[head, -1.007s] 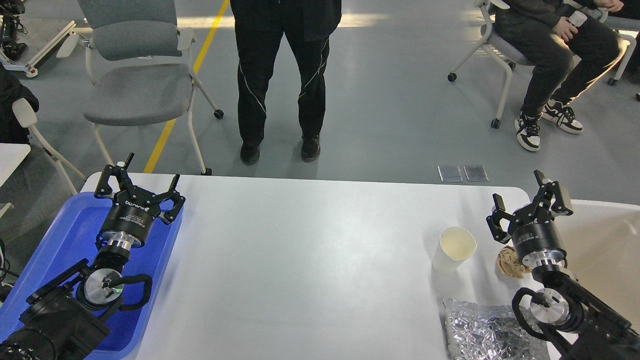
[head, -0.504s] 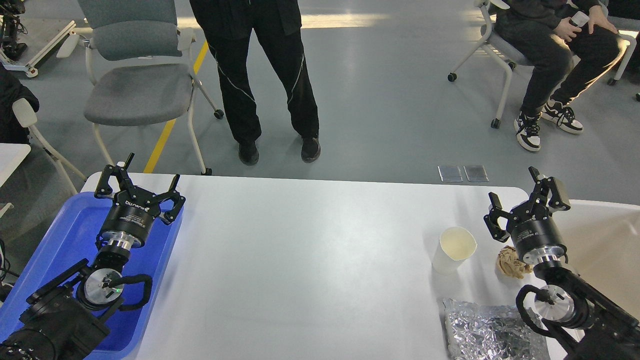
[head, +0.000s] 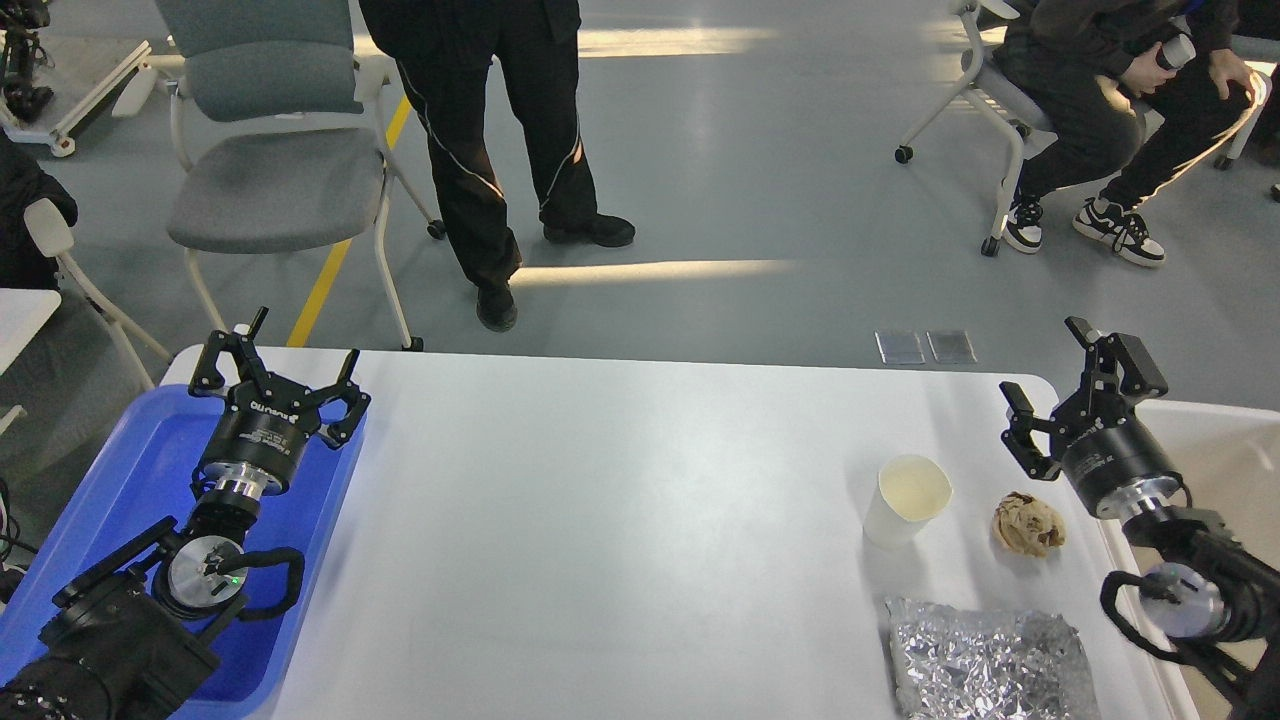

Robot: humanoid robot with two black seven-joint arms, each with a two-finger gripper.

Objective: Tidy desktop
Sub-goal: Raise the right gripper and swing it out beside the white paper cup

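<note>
Both the left claw (head: pixel 280 375) and right claw (head: pixel 1075 390) gape wide, empty, flanking the white surface (head: pixel 600 520) bearing a paper cup (head: pixel 908 500).

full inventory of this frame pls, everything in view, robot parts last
desktop: 1, white, centre
paper cup: 1, off-white, upright, right side of desktop
crumpled paper ball: 1, tan, right of cup
foil sheet: 1, silver, crinkled, near right corner
tray: 1, blue, left of desktop
bin: 1, off-white, right of desktop
office chairs: at least 3, behind the desktop, two at left, one under the seated person
standing person: 1, black clothes, behind the desktop
seated person: 1, dark clothes, far right
left end effector: 1, black, open, over tray
right end effector: 1, black, open, at desktop's right edge
</note>
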